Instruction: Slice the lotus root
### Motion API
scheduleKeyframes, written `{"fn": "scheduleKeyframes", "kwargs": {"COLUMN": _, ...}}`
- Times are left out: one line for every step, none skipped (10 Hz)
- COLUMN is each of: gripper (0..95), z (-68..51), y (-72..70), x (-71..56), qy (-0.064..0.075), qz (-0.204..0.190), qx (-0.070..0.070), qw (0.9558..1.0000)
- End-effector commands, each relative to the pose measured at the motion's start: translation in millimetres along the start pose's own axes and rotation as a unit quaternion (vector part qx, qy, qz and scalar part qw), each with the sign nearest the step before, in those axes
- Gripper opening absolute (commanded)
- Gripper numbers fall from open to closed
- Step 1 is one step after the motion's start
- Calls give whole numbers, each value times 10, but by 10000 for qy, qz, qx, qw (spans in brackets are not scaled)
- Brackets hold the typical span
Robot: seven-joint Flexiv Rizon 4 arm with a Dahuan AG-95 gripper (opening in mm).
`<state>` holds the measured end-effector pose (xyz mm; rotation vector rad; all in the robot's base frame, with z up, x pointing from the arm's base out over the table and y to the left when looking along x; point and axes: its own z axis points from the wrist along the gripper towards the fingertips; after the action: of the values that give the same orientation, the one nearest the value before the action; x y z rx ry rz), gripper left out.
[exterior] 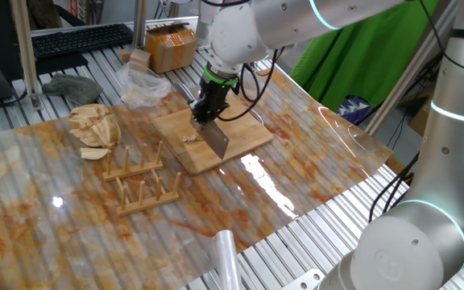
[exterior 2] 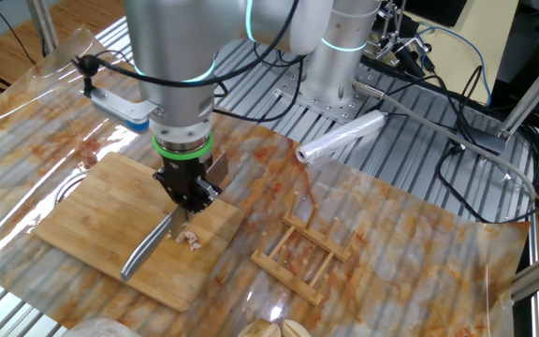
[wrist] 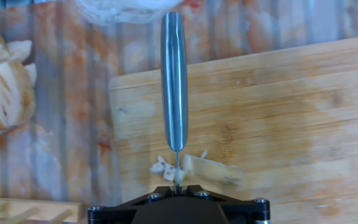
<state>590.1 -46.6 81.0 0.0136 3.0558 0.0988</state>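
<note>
Landmark: wooden cutting board (exterior: 216, 137), lying flat on the marbled table (exterior: 47, 209).

- Tool (exterior 2: 187, 198): over the board, pointing straight down, jaws drawn narrow and clamped on the cleaver (exterior: 217, 142).
- Cleaver: blade hangs below the tool, above the board's surface; in the hand view its steel handle runs away from the camera toward the board's far edge.
- Lotus root (wrist: 191, 168): small pale pieces on the board, close under the blade; one longer chunk, with smaller bits beside it.
- Heap of pale wedges (exterior: 95, 129): on the table, well apart from the board.
- Wooden rack: on the table, near the board.
- Crumpled clear bag (exterior: 142, 84): just beyond the board.
- Plastic roll (exterior 2: 340, 138): on the table, well apart from the board.
</note>
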Motion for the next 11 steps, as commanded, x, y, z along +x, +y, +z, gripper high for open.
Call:
{"fn": "scheduleKeyframes", "kwargs": {"gripper": 0, "z": 4, "y": -24, "x": -14, "qy": 9, "qz": -22, "qx": -8, "qw": 10000}}
{"fn": "scheduleKeyframes", "kwargs": {"gripper": 0, "z": 9, "y": -45, "x": -15, "qy": 10, "qz": -8, "qx": -12, "qw": 10000}}
{"fn": "scheduleKeyframes", "kwargs": {"gripper": 0, "z": 6, "y": -47, "x": -18, "qy": 10, "qz": 4, "qx": -1, "qw": 10000}}
{"fn": "scheduleKeyframes", "kwargs": {"gripper": 0, "z": 3, "y": -51, "x": -21, "qy": 9, "qz": 10, "qx": 16, "qw": 10000}}
{"fn": "scheduleKeyframes", "kwargs": {"gripper": 0, "z": 1, "y": -53, "x": -27, "qy": 11, "qz": 2, "qx": 27, "qw": 10000}}
{"fn": "scheduleKeyframes", "kwargs": {"gripper": 0, "z": 0, "y": -56, "x": -32, "qy": 8, "qz": -2, "qx": 53, "qw": 10000}}
{"fn": "scheduleKeyframes", "kwargs": {"gripper": 0, "z": -6, "y": -62, "x": -49, "qy": 12, "qz": 6, "qx": 64, "qw": 10000}}
{"fn": "scheduleKeyframes", "kwargs": {"gripper": 0, "z": -6, "y": -67, "x": -53, "qy": 10, "qz": 4, "qx": 66, "qw": 10000}}
{"fn": "scheduleKeyframes", "kwargs": {"gripper": 0, "z": -5, "y": -71, "x": -53, "qy": 6, "qz": 19, "qx": 57, "qw": 10000}}
{"fn": "scheduleKeyframes", "kwargs": {"gripper": 0, "z": -5, "y": -71, "x": -53, "qy": 7, "qz": 16, "qx": 56, "qw": 10000}}
{"fn": "scheduleKeyframes", "kwargs": {"gripper": 0, "z": 3, "y": -78, "x": -54, "qy": 8, "qz": 19, "qx": 50, "qw": 10000}}
